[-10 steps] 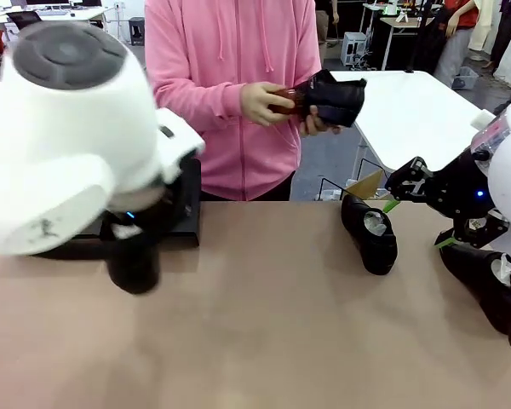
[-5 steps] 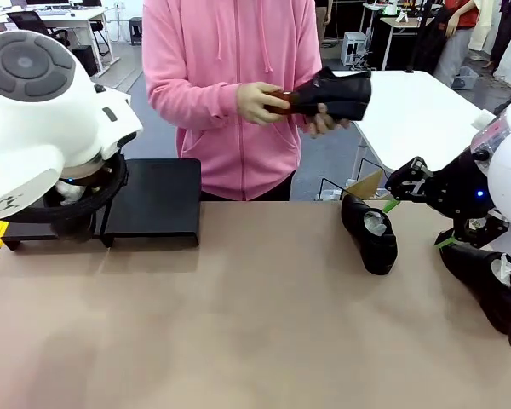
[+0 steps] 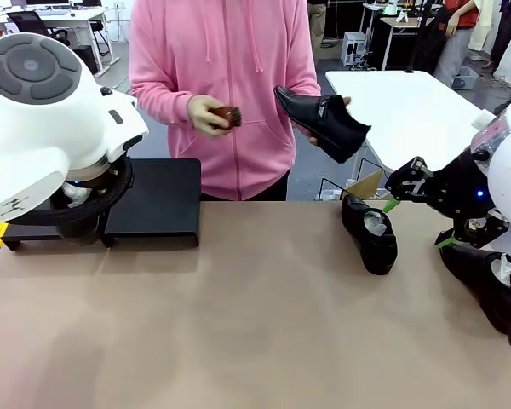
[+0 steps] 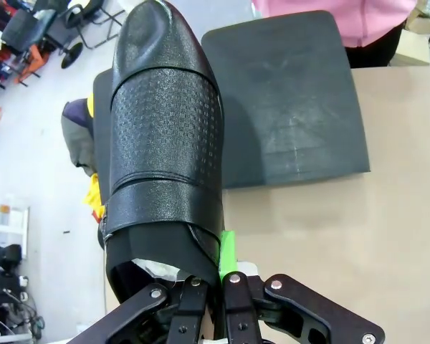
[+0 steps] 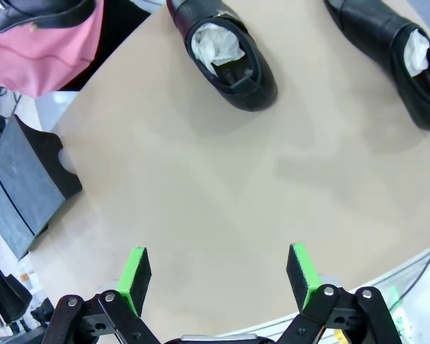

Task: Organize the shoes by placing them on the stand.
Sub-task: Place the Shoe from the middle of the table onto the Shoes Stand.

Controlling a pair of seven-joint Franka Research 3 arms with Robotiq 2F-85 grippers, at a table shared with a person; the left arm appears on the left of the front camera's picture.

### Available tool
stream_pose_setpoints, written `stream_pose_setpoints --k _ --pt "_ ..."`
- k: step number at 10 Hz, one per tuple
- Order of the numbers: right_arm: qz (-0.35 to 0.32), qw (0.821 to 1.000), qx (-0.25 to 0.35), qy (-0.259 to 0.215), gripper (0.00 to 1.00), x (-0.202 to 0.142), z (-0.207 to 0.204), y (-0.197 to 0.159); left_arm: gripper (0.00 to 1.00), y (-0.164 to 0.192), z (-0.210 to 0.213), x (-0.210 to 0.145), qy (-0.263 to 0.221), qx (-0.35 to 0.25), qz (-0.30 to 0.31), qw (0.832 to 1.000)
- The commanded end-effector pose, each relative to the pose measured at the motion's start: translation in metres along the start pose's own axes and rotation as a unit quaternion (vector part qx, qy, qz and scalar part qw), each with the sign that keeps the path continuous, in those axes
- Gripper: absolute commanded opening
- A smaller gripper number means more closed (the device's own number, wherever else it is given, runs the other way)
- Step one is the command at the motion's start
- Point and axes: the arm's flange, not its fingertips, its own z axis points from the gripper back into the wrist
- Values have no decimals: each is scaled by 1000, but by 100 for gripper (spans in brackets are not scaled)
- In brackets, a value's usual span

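left tool [image 4: 213,278] gripping shoe [image 4: 165,143] seemingly over stand [image 4: 287,100] edge, right tool [image 5: 219,276] wide above open tabletop [image 5: 201,193]

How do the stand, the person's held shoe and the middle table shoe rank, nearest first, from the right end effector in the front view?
1. Middle table shoe, beside the right end effector.
2. Held shoe, raised, farther back.
3. Stand, far left.
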Motion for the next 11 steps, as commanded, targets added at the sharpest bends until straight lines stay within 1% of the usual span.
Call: stream_pose_setpoints --k 1,2,3,5,6,7,8,9,10,11 --pt "5 1000 1 -1 100 1 0 0 0 13 -8 2 -14 34 -12 999" --pt "5 1000 1 -1 100 1 0 0 0 30 -19 6 -22 51 7 998" --pt "5 1000 1 -1 100 1 0 0 0 47 -32 10 -26 61 11 998" --pt "5 1000 1 -1 100 1 0 0 0 85 -51 30 -42 78 -9 996" --pt "5 1000 1 -1 100 1 0 0 0 99 -62 39 -48 74 -16 996" --pt "5 1000 1 -1 100 1 0 0 0 108 -78 46 -53 100 -10 993" --pt "5 1000 1 -1 100 1 0 0 0 115 -94 52 -56 99 -26 993" --pt "5 1000 1 -1 100 1 0 0 0 121 -114 56 -67 98 -67 991" --pt "5 1000 1 -1 100 1 0 0 0 125 -132 57 -66 98 -97 988" --pt "5 1000 1 -1 100 1 0 0 0 127 -147 55 -52 91 -108 989"
